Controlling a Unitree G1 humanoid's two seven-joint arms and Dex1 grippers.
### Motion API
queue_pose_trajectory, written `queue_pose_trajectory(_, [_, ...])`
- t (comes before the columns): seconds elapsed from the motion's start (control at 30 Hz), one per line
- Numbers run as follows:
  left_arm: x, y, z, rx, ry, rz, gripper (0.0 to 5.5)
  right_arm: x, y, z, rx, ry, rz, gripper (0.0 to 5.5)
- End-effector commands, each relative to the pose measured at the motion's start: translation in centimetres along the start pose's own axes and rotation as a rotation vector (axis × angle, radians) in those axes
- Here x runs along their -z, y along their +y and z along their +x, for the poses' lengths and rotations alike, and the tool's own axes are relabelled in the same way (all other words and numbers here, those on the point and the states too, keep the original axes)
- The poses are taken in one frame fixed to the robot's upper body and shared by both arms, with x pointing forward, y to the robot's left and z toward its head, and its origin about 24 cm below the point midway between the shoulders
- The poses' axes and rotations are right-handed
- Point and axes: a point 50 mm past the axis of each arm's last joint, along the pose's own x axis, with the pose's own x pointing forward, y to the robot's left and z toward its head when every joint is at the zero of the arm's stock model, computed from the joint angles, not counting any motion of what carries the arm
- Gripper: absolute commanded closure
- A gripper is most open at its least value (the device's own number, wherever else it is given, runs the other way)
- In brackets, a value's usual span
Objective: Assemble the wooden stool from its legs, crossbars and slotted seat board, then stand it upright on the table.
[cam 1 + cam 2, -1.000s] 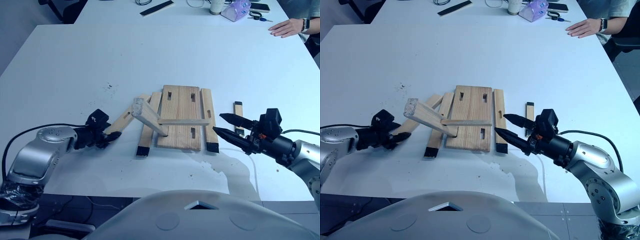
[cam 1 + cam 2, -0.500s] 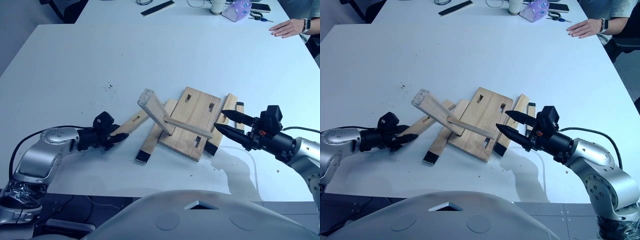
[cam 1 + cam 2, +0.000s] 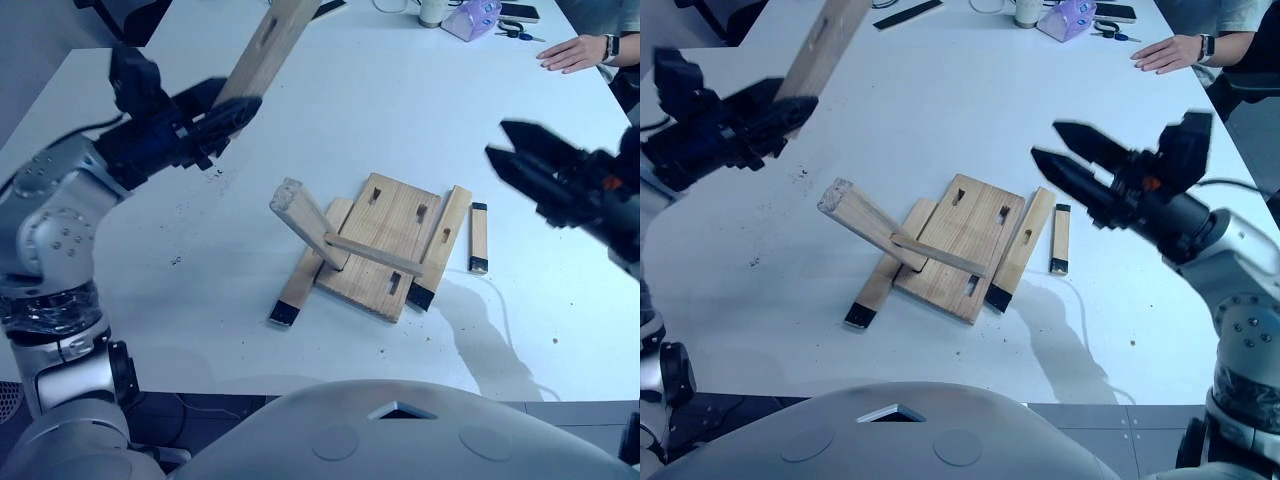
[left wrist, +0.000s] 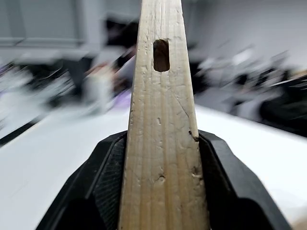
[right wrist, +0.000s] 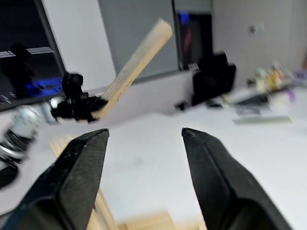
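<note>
My left gripper is raised above the table's left side, shut on a slotted wooden leg that points up and away. In the left wrist view the leg sits between the fingers. The slotted seat board lies flat and skewed at mid-table. Another leg leans up from it with a crossbar in it. Two black-tipped legs flank the board, and a short crossbar lies to its right. My right gripper hangs open above the table's right side, holding nothing.
A person's hand rests on the far right of the white table. A black strip, a cup and a purple packet sit along the far edge. Dark specks mark the table left of the parts.
The left gripper has lifted the leg off the table, up and to the left. The right gripper has risen away from the board's right edge, still open. The board pile has turned askew.
</note>
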Motion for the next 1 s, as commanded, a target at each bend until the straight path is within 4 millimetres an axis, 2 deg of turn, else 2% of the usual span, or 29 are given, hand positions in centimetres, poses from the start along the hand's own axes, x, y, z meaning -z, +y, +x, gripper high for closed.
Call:
queue_pose_trajectory(0.03, [-3.8, -3.9, 1.5, 0.351, -0.064, 0.015, 3.47, -3.3, 2.1, 2.3, -0.264, -0.070, 0.067, 2.18])
queue_pose_trajectory(0.17, [-3.3, -5.5, 2.2, 0.473, -0.035, -0.043, 3.47, -3.9, 2.5, 3.8, -0.353, -0.051, 0.116, 1.61])
queue_pose_trajectory(0.37, [-1.9, -5.9, 2.8, 0.495, 0.004, -0.066, 3.47, -3.4, 3.7, 5.6, -0.460, -0.001, 0.112, 1.60])
queue_pose_trajectory(0.83, [-0.2, -5.8, 3.3, 0.454, 0.061, -0.021, 3.47, -2.4, 4.3, 7.1, -0.489, 0.025, 0.052, 1.60])
queue_pose_trajectory(1.0, [0.2, -6.0, 3.2, 0.462, 0.069, -0.034, 3.47, -2.3, 4.3, 7.2, -0.490, 0.040, 0.033, 2.27])
